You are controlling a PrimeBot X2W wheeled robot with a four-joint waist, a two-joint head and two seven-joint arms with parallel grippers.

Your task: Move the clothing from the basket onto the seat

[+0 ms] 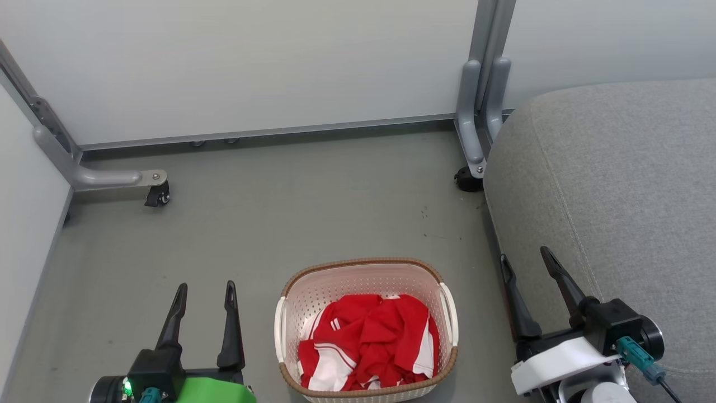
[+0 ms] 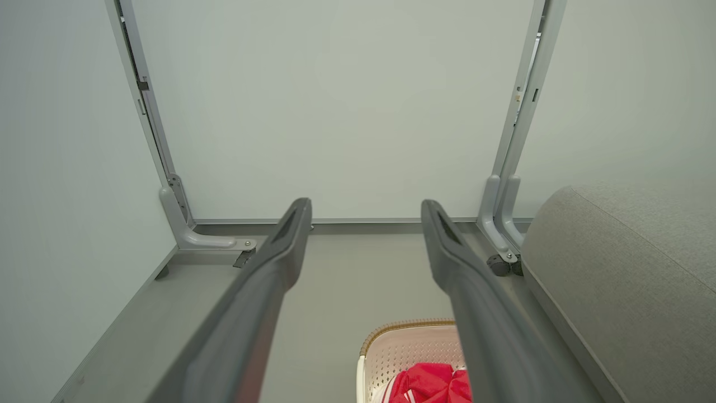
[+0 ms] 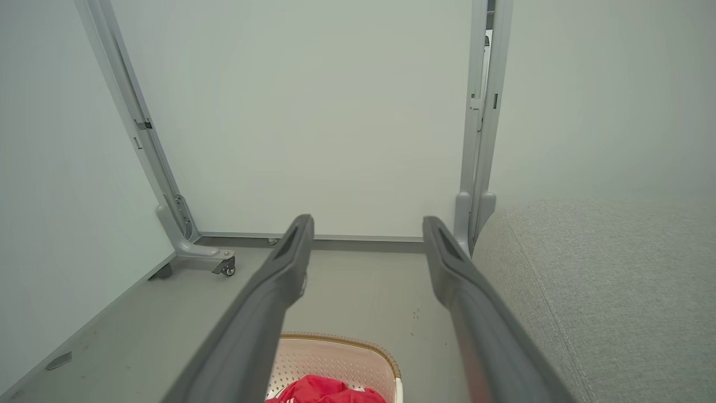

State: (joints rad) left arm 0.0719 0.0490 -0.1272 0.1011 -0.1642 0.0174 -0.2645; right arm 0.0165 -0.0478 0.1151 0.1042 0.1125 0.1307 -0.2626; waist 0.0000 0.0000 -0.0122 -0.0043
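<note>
Clothing (image 1: pixel 369 336) in basket (image 1: pixel 363 262), beside left claw (image 1: pixel 205 288)

The left gripper (image 1: pixel 206 286) sits at the lower left of the head view. Its two dark fingers (image 1: pixel 170 324) point up that view, spread apart with nothing between them. They rise from a black base (image 1: pixel 156 366) with a lit green lamp (image 1: pixel 127 386) and a green cover (image 1: pixel 215 390). The right gripper (image 1: pixel 525 254) sits at the lower right, its fingers spread as well, leaning a little left and holding nothing. Its wrist carries a white cover (image 1: pixel 559 358) and a teal plug (image 1: pixel 635 351) with a cable. Each wrist view shows its own fingers parted, with nothing held between them.
</note>
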